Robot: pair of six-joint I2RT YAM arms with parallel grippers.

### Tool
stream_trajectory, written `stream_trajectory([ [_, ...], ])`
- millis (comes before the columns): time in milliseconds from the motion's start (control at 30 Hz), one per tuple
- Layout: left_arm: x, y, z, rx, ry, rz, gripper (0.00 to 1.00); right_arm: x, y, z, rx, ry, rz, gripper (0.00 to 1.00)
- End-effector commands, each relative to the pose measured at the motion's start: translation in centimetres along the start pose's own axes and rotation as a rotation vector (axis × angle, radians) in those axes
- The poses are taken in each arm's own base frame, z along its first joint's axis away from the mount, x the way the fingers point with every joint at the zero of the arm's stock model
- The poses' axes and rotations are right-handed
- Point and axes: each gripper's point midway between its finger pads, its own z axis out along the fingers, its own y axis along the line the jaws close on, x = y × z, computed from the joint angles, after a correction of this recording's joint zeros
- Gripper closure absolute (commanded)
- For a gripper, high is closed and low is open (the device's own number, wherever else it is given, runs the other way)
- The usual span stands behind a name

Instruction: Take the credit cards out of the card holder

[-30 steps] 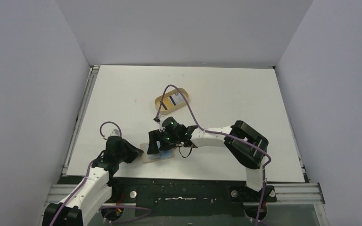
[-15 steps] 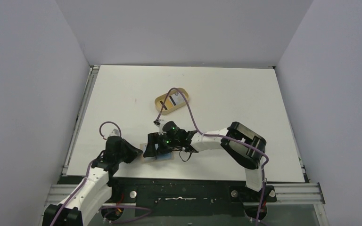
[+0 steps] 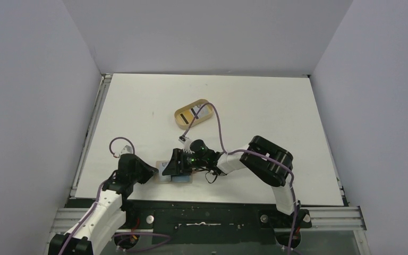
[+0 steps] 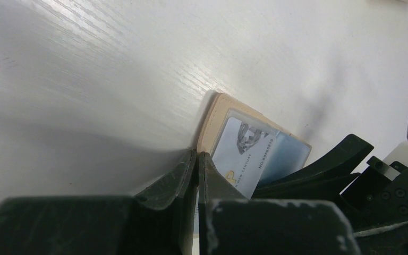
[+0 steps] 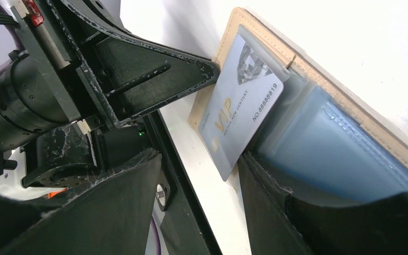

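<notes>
Shifted since a second ago: right arm drawn in toward the near left of the table, its jaws narrower than they stood.

1. Right gripper (image 5: pixel 199 159): jaws apart, one finger on each side of the free end of a card, not yet clamped on it. Placed so as to close on the only part of the card that stands clear of its pocket.
2. VIP card (image 5: pixel 239 109): pale blue-grey plastic, printed number legible. About half is drawn out of the clear sleeve, slanting toward the near table edge; its upper end is tucked in the pocket.
3. Card holder (image 5: pixel 361 121): tan bifold, lying open and flat near the front edge, between the two grippers. Light blue inner sleeves (image 5: pixel 329 149) face up; whether more cards sit under them cannot be told.
4. Left gripper (image 4: pixel 197 159): jaws together at the holder's left edge, apparently nipping the tan flap, though the contact itself is hidden. Purpose, by judgement: anchoring the holder so that it does not follow the card.
5. Oval wooden tray (image 3: pixel 179 118): well apart, further back on the table (image 3: pixel 276 106).
6. Striped card (image 3: pixel 195 112): lying in the tray, so one card is out already.
</notes>
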Motion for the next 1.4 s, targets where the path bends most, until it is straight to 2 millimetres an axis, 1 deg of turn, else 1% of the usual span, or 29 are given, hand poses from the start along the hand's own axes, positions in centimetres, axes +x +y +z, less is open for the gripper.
stream_trajectory([
  [0, 1.1, 1.8, -0.3, -0.072, 0.045, 0.021, 1.0, -1.6, 4.7, 0.9, -0.144, -0.034, -0.068, 0.43],
  [67, 1.0, 1.7, -0.4, -0.069, 0.041, 0.02, 1.0, -1.4, 4.2, 1.3, -0.095, -0.021, -0.083, 0.41],
  [133, 1.0, 1.7, -0.4, -0.067, 0.039, 0.02, 1.0, -1.3, 3.2, 1.6, -0.026, -0.014, -0.081, 0.4],
  [200, 1.0, 1.7, -0.4, -0.064, 0.038, 0.019, 1.0, -1.5, 2.3, 1.7, 0.028, -0.026, -0.065, 0.41],
  [267, 1.1, 1.7, -0.4, -0.064, 0.041, 0.017, 1.0, -1.9, 1.8, 1.6, 0.059, -0.042, -0.058, 0.41],
  [300, 1.1, 1.6, -0.4, -0.061, 0.042, 0.017, 1.0, -2.2, 1.9, 1.5, 0.052, -0.059, -0.061, 0.41],
  [367, 1.1, 1.6, -0.4, -0.059, 0.044, 0.017, 1.0, -2.9, 3.9, 1.0, -0.059, -0.113, -0.064, 0.41],
  [467, 1.2, 1.5, -0.5, -0.057, 0.046, 0.017, 1.0, -4.0, 8.2, -0.1, -0.295, -0.164, -0.077, 0.41],
  [533, 1.1, 1.5, -0.5, -0.055, 0.045, 0.015, 1.0, -4.3, 9.9, -0.4, -0.387, -0.168, -0.062, 0.41],
  [600, 1.1, 1.5, -0.5, -0.055, 0.046, 0.016, 1.0, -4.3, 10.1, -0.1, -0.411, -0.16, -0.048, 0.41],
  [667, 1.1, 1.4, -0.5, -0.052, 0.045, 0.017, 1.0, -4.2, 9.5, 0.4, -0.393, -0.155, -0.035, 0.41],
  [733, 1.1, 1.3, -0.6, -0.053, 0.045, 0.018, 1.0, -4.2, 8.3, 0.9, -0.328, -0.148, -0.025, 0.41],
  [800, 1.0, 1.2, -0.6, -0.052, 0.042, 0.018, 1.0, -3.7, 5.9, 1.5, -0.184, -0.119, -0.02, 0.38],
  [867, 1.0, 1.3, -0.7, -0.053, 0.041, 0.019, 1.0, -3.5, 3.9, 1.7, -0.052, -0.093, -0.028, 0.36],
  [1000, 1.0, 1.3, -0.7, -0.047, 0.038, 0.016, 1.0, -2.8, 0.9, 1.7, 0.134, -0.037, -0.021, 0.34],
  [1067, 1.0, 1.3, -0.7, -0.048, 0.038, 0.017, 1.0, -2.4, 0.2, 1.8, 0.17, -0.016, -0.01, 0.33],
  [1100, 1.0, 1.2, -0.7, -0.046, 0.037, 0.017, 1.0, -2.3, -0.1, 1.8, 0.176, -0.01, -0.004, 0.33],
  [1167, 1.0, 1.3, -0.7, -0.048, 0.038, 0.017, 1.0, -2.2, 0.3, 2.0, 0.156, -0.007, 0.004, 0.33],
  [1267, 1.1, 1.4, -0.7, -0.051, 0.04, 0.018, 1.0, -2.9, 1.9, 1.7, 0.059, -0.036, 0.024, 0.33],
  [1367, 1.1, 1.5, -0.7, -0.054, 0.039, 0.018, 1.0, -3.8, 3.2, 0.8, -0.032, -0.076, 0.048, 0.34],
])
